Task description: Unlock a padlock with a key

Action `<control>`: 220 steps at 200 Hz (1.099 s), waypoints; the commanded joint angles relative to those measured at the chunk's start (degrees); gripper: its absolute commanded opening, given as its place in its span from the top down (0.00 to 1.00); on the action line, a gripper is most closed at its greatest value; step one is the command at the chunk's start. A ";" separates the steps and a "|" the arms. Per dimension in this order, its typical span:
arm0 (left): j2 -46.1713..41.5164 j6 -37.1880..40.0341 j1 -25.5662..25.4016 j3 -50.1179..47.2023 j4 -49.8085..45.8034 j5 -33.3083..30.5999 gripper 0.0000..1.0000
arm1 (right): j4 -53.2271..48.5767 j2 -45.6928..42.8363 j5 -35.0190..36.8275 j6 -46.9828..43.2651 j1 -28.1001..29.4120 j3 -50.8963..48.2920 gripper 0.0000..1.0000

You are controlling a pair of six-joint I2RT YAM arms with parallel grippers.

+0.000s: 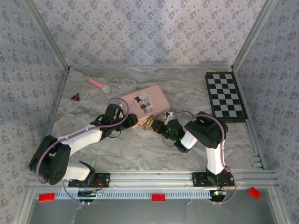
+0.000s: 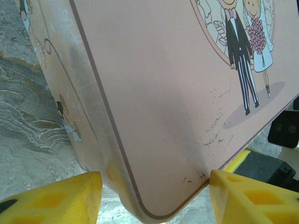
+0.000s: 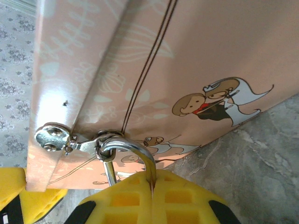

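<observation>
Padlock point(image 3: 133, 150) pinched in R gripper point(image 3: 151, 192), on hasp point(image 3: 70, 140)

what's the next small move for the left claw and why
Probably squeeze the left claw onto the corner of the pink tin, if not already tight, to steady it: its fingers sit either side of that corner, while the right claw is shut on the padlock, whose shackle hangs through the hasp.
</observation>
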 commanded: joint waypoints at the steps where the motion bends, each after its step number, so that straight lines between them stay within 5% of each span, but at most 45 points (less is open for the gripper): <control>1: -0.95 -0.48 -0.35 -1.22 -0.65 -0.46 0.38 | 2.83 -2.18 4.15 2.37 -0.16 -0.64 1.00; 220: 0.97 -3.50 -0.93 -0.97 4.84 -1.07 0.38 | 4.74 -6.19 16.54 5.05 1.91 -0.81 1.00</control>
